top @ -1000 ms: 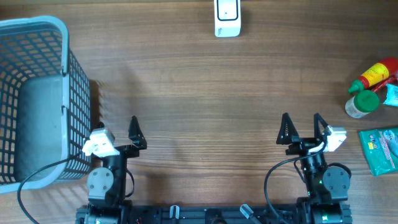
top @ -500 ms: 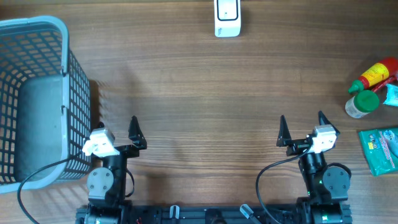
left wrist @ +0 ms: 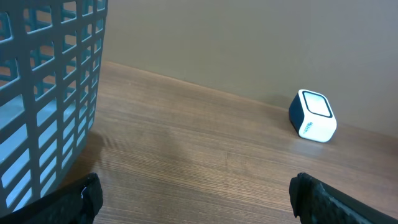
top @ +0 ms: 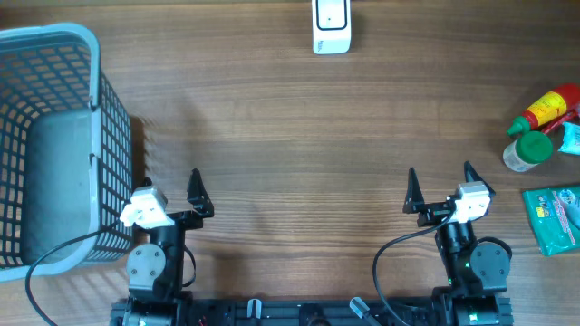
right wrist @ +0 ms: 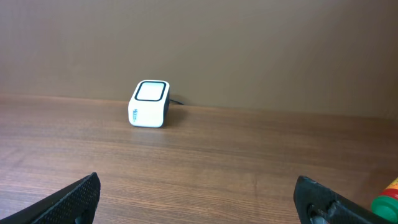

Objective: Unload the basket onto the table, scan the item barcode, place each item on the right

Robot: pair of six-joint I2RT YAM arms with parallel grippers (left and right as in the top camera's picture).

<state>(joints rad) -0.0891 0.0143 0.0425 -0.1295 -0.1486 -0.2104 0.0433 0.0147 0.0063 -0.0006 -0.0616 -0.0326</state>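
Note:
The white and dark-blue barcode scanner (top: 331, 25) stands at the far middle of the table, also in the left wrist view (left wrist: 313, 116) and the right wrist view (right wrist: 150, 104). The items lie at the right edge: a red and yellow bottle with a green cap (top: 546, 109), a green-lidded jar (top: 527, 150) and a teal packet (top: 555, 219). My left gripper (top: 170, 186) (left wrist: 196, 190) is open and holds nothing, near the front edge beside the basket. My right gripper (top: 439, 177) (right wrist: 198, 190) is open and holds nothing, left of the items.
A tall blue-grey mesh basket (top: 54, 145) fills the left side, its wall close to my left fingers (left wrist: 43, 93). A light-blue item (top: 571, 138) pokes in at the right edge. Bare wooden table lies between the grippers and the scanner.
The right wrist has turned slightly, its white camera shifting left over the gripper. The left arm and all the objects are as before.

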